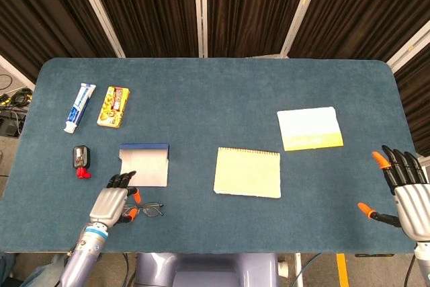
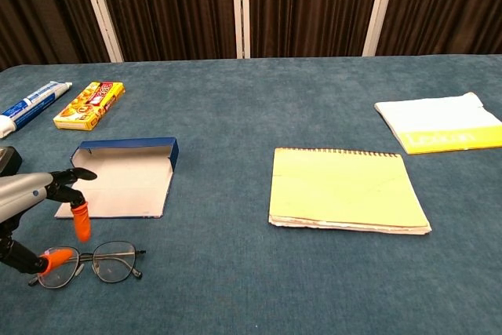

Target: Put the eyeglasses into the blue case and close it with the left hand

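The eyeglasses (image 1: 146, 210) (image 2: 96, 263) lie flat near the table's front left edge, lenses up. Just behind them the blue case (image 1: 144, 165) (image 2: 121, 179) lies open, its pale inside showing and its lid folded back. My left hand (image 1: 114, 202) (image 2: 38, 211) hangs over the left end of the glasses with its fingers apart. Its orange thumb tip (image 2: 55, 257) is at the left lens and an orange fingertip (image 2: 79, 223) stands above the frame, holding nothing. My right hand (image 1: 406, 191) stays at the table's right edge, fingers spread and empty; the chest view does not show it.
A toothpaste tube (image 1: 79, 107) (image 2: 31, 103) and a yellow box (image 1: 113, 106) (image 2: 89, 105) lie at the back left. A small black and red device (image 1: 81, 159) sits left of the case. A yellow notepad (image 1: 247, 173) (image 2: 346, 190) lies mid-table, a white and yellow booklet (image 1: 310, 128) (image 2: 440, 123) to its right.
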Robot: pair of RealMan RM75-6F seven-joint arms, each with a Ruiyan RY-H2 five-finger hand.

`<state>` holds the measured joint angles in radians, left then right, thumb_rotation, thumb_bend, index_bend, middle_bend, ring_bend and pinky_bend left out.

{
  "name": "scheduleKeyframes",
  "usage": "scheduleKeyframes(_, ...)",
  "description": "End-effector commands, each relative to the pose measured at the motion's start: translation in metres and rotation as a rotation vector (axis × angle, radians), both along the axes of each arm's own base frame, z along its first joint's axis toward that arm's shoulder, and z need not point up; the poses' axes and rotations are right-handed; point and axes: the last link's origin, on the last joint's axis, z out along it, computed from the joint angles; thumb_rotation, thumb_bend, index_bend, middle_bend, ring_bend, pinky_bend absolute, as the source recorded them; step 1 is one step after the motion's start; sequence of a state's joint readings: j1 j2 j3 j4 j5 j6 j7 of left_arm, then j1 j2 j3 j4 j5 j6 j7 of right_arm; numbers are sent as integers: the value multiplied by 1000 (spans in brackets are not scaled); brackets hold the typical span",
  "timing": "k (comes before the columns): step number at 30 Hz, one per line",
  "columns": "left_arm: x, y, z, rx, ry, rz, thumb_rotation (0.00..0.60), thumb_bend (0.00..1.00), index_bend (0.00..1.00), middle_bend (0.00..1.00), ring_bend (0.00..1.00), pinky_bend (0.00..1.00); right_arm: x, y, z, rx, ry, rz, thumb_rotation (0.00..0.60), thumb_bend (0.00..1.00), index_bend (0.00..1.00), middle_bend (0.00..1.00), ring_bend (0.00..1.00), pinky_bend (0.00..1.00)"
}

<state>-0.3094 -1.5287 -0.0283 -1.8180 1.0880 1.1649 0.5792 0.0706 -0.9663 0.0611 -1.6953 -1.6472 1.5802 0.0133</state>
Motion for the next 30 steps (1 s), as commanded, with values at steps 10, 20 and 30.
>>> scheduleKeyframes(10,0,2,-9,-16,11,7,600,418,491,0,0,0,-1,0,-1,7,-1,-4,600,0,6,0,0,0)
scheduleKeyframes(20,1,1,-15,-25,19,-2,600,425,516,0,0,0,-1,0,0,6,-3,-4,600,0,6,0,0,0)
scheduleKeyframes(30,0,1,-17,-27,29,1,600,454,571,0,0,0,-1,0,0,7,-2,-1,600,0,6,0,0,0)
